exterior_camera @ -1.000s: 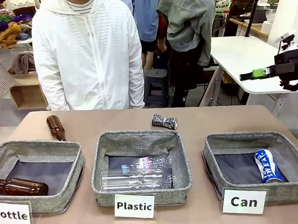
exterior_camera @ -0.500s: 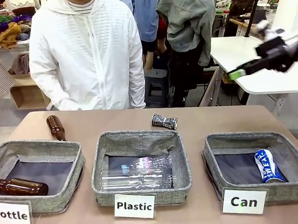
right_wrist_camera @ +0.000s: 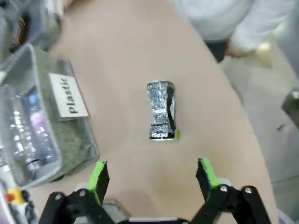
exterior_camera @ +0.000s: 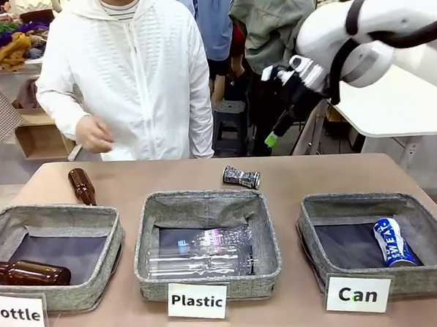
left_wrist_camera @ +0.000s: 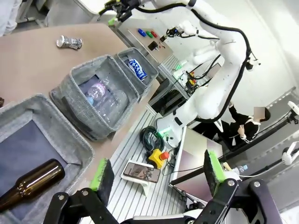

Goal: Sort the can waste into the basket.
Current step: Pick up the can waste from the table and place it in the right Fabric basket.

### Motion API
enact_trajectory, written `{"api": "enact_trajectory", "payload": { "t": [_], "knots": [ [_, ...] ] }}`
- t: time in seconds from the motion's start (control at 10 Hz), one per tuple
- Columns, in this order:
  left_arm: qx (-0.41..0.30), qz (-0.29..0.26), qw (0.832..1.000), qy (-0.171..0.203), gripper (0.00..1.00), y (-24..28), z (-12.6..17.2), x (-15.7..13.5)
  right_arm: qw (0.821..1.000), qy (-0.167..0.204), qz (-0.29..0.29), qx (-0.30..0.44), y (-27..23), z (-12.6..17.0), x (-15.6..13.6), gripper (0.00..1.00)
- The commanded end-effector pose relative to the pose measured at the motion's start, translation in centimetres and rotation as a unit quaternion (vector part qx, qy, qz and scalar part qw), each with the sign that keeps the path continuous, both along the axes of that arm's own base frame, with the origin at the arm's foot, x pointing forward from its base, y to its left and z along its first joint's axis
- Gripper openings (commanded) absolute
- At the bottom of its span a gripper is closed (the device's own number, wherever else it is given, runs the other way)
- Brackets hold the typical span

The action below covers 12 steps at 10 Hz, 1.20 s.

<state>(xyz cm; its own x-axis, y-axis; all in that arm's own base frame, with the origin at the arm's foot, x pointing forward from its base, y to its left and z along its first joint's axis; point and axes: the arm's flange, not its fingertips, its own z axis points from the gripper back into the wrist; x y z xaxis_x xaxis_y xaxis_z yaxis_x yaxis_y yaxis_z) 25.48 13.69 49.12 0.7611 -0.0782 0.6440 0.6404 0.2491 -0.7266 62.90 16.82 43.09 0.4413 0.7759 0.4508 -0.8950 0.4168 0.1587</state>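
Items on the table (exterior_camera: pixel 322 174), seen from the robot's side:

- "Bottle" basket (exterior_camera: pixel 54 213), left: grey fabric with a dark lining. One brown glass bottle (exterior_camera: pixel 30 273) lies on its side inside. A white sign reading "Bottle" (exterior_camera: pixel 17 313) stands at its front.
- Second brown bottle (exterior_camera: pixel 81 186): on its side on the bare table, just behind that basket's far rim.
- "Plastic" basket (exterior_camera: pixel 206 199), middle: two clear plastic bottles lie inside, and its sign (exterior_camera: pixel 197 301) stands in front.
- "Can" basket (exterior_camera: pixel 367 200), right: the blue and white "SWEAT" can (exterior_camera: pixel 393 242) lies inside, toward the right wall. A sign reading "Can" (exterior_camera: pixel 357 294) stands at the front.
- Crushed can (exterior_camera: pixel 241 178): dark with black-and-white print. It lies on its side on the bare table behind the middle basket, near the far edge, outside every basket.
- Right gripper (exterior_camera: pixel 273 137): raised above the far edge of the table, up and to the right of the crushed can, pointing down-left. In its wrist view the green-padded fingers (right_wrist_camera: pixel 98 177) are spread wide with nothing between them, and the crushed can lies on the table ahead of them, apart.
- Left gripper (left_wrist_camera: pixel 156 170): held off the table's left end, beyond the basket holding the brown bottle. Its fingers are spread wide and empty.
- Person in a white jacket (exterior_camera: pixel 133 73): stands at the far side, with one hand (exterior_camera: pixel 94 133) held above the table's far left edge.
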Motion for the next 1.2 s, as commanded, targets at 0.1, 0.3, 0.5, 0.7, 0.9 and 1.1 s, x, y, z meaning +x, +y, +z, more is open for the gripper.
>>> {"api": "enact_trajectory", "payload": {
  "t": [0.1,0.3,0.5,0.7,0.9,1.1],
  "knots": [
    [-0.006,-0.004,1.0,0.004,1.0,0.3,0.4,-0.2,0.994,0.068,0.083,0.0,0.6,1.9,0.8,1.0],
    [-0.006,-0.004,1.0,0.004,1.0,0.3,0.4,-0.2,0.998,0.03,0.043,-0.028,2.6,-1.1,0.0,1.0],
    [-0.006,-0.004,1.0,0.004,1.0,0.3,0.4,-0.2,0.999,-0.012,0.005,-0.045,3.4,-1.0,-0.6,1.0],
    [-0.006,-0.004,1.0,0.004,1.0,0.3,0.4,-0.2,0.999,-0.022,0.002,-0.032,5.6,-2.2,0.3,1.0],
    [-0.006,-0.004,1.0,0.004,1.0,0.3,0.4,-0.2,0.999,-0.015,-0.001,-0.049,8.5,-4.0,1.1,1.0],
    [-0.006,-0.004,1.0,0.004,1.0,0.3,0.4,-0.2,0.996,-0.031,-0.008,-0.086,10.8,-5.7,1.8,1.0]
  ]
}}
